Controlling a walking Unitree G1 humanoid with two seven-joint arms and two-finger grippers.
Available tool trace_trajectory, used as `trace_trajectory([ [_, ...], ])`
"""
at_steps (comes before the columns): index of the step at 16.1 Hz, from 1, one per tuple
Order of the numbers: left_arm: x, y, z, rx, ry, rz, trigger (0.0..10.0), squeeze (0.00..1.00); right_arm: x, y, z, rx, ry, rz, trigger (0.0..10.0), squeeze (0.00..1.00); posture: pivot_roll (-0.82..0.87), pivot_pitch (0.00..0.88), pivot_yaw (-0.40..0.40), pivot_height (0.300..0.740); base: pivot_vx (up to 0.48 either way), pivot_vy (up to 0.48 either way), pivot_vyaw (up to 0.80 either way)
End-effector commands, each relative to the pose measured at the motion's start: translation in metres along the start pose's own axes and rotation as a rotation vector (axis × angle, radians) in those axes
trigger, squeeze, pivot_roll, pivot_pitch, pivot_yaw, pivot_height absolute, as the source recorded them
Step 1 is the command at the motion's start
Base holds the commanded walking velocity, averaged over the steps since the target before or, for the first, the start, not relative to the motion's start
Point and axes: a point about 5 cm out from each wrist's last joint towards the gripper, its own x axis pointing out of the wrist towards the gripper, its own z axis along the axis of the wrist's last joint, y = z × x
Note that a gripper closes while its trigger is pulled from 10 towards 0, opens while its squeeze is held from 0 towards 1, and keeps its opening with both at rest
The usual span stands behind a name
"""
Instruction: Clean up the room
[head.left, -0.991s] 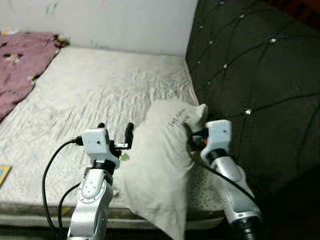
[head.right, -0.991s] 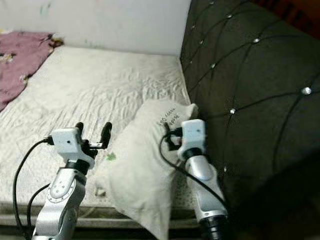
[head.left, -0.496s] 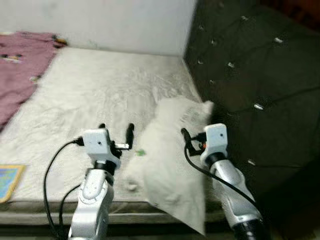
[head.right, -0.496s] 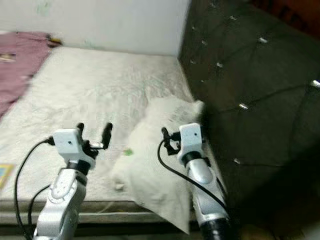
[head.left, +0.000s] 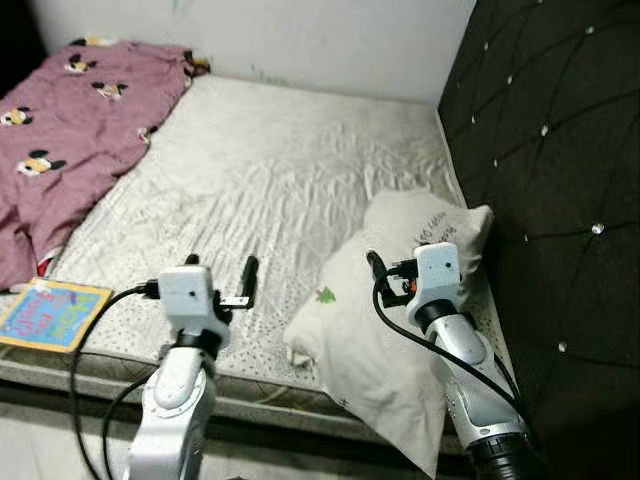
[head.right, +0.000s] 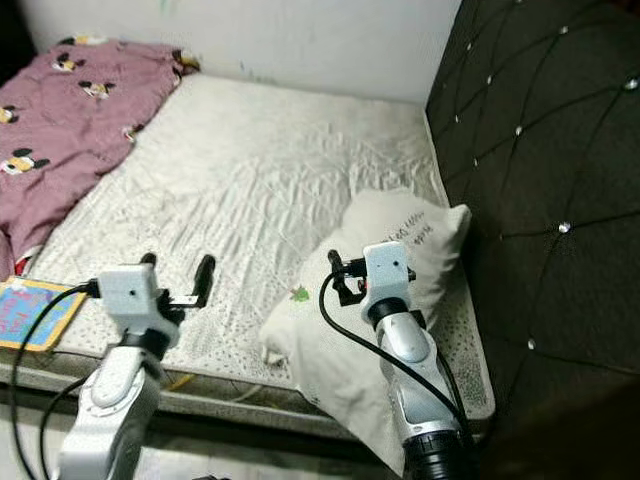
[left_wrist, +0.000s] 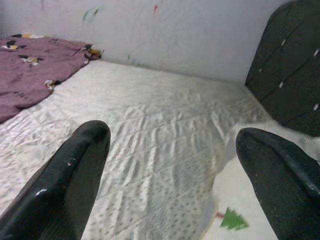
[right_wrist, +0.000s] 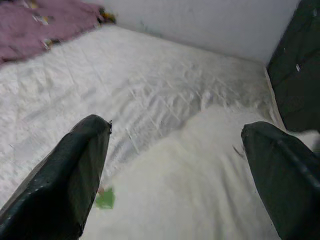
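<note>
A white pillow (head.left: 400, 300) is seen lying on the bare mattress (head.left: 270, 190) of the bed, close against the dark tufted headboard (head.left: 550, 150). Its long axis runs from the headboard corner down towards the near edge of the mattress, where its lower end hangs over. The right hand (head.left: 385, 280) is held high and short of the pillow's middle, its fingers spread wide and nothing gripped; in the right wrist view the pillow's cloth is seen below and ahead between the two fingers (right_wrist: 60, 175). The left hand (head.left: 222, 285) is held over bare mattress, with the pillow off to its right side and a little ahead; it too is open wide and empty. The right hand is therefore judged the nearer, though it must go well forward and down to reach the cloth.

A small green mark (head.left: 326, 295) is seen on the pillow's near face. Far beyond the left hand, a purple blanket with cartoon figures (head.left: 70, 130) is spread over the far side of the bed, and a colourful book (head.left: 45, 315) lies at the mattress edge out to the left hand's left. Nothing is seen standing between either hand and the pillow; only the headboard, close beside the right arm, may crowd a lift.
</note>
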Motion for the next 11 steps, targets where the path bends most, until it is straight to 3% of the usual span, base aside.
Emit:
trace_trajectory([
  [1,-0.006,0.005,0.003,0.050,0.000,0.016,10.0,0.00,0.000,-0.008,-0.002,0.017,0.065,-0.066,10.0,0.00,-0.02,0.096,-0.056,0.740,0.000,0.000,0.00],
  [4,-0.018,0.018,0.002,0.072,0.019,0.039,10.0,0.00,-0.004,-0.010,0.005,0.069,0.011,-0.096,10.0,0.00,-0.02,0.108,-0.057,0.740,0.000,0.000,0.00],
  [11,-0.009,0.018,0.011,0.066,0.004,0.050,10.0,0.00,-0.008,-0.008,0.010,0.115,-0.025,-0.107,10.0,0.00,-0.02,0.129,-0.050,0.740,0.000,0.000,0.00],
])
